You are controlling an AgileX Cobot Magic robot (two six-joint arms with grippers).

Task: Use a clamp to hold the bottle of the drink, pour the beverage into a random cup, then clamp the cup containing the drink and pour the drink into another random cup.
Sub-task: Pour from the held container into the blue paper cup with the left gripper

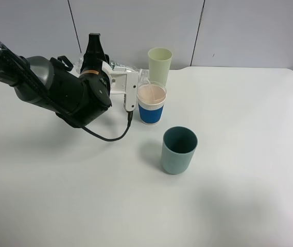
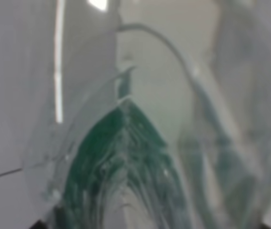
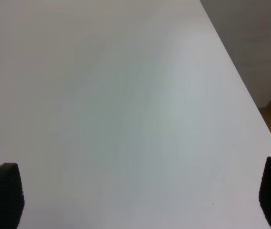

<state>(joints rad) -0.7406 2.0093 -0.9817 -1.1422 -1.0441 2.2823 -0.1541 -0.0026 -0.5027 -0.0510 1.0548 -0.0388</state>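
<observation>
My left gripper (image 1: 128,81), black-jawed on a black arm with an orange band, is shut on the clear bottle (image 1: 121,67). It holds the bottle tipped on its side, neck toward the blue-sleeved paper cup (image 1: 151,109). A thin stream of beverage (image 1: 149,84) falls from the neck into that cup. The left wrist view is filled by the bottle (image 2: 125,157) and its blurred green label. The grey-teal tumbler (image 1: 178,151) stands nearer the front, apart from the paper cup. My right gripper (image 3: 137,200) is open over bare table, its black fingertips (image 3: 3,193) far apart; the exterior view does not show it.
A pale yellow-green cup (image 1: 159,62) stands just behind the paper cup, close to the bottle's neck. A black cable (image 1: 110,138) loops under the left arm. The white table (image 1: 249,128) runs right to an edge (image 3: 249,100), with floor beyond it.
</observation>
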